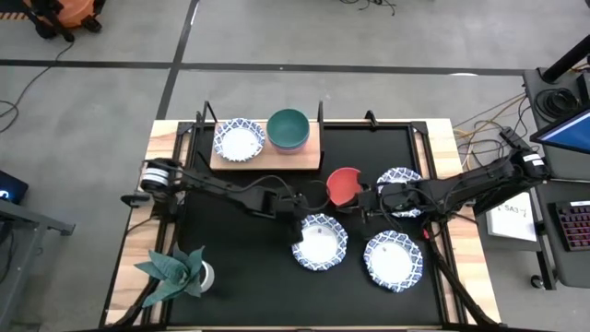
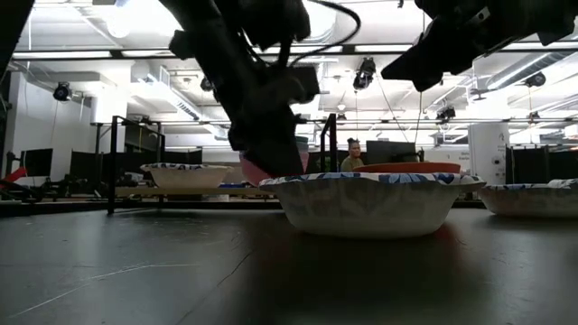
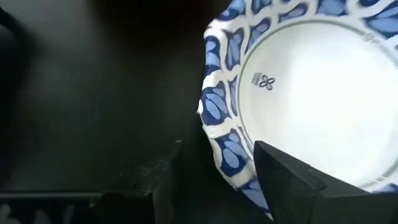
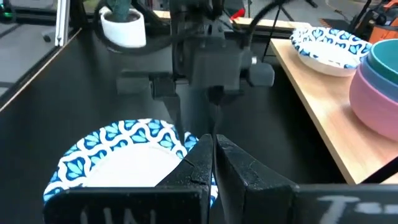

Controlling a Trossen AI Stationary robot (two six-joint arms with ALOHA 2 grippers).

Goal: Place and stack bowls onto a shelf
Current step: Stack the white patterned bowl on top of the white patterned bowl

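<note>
1. High view: my left end effector (image 1: 300, 231) sits low over the black mat (image 1: 230, 267), at the far-left rim of a blue-patterned bowl (image 1: 321, 242). My right end effector (image 1: 361, 205) is between the red bowl (image 1: 344, 185) and another patterned bowl (image 1: 402, 190).
2. Left wrist view gives what the high view cannot: my two dark fingers (image 3: 292, 180) straddle the rim of the patterned bowl (image 3: 311, 93), one inside, one outside, spread wide with a gap to the rim. Nothing gripped.
3. Right wrist view: my right fingertips (image 4: 214, 155) are pressed together, holding nothing, over a patterned bowl (image 4: 118, 155). The same view shows my left arm farther off, the potted plant (image 4: 122, 23), and the shelf (image 4: 311, 93) side-on.
4. Shelf, high view (image 1: 263, 159): light wooden board at the far edge of the worktop (image 1: 461, 138). It carries one patterned bowl (image 1: 239, 140) and, just beside it, a stack with a green bowl (image 1: 289, 127) on top. Only the right wrist view resolves the stack's lower layers: blue (image 4: 382, 62) above pink (image 4: 373, 102).
5. A fourth patterned bowl (image 1: 394, 260) rests on the mat, near right; plant (image 1: 180, 270) near left.
6. Low view: nearest patterned bowl (image 2: 370, 203) sits flat on the mat, red rim (image 2: 406, 168) showing behind it; a person (image 2: 350, 155) is visible far back in the room.
</note>
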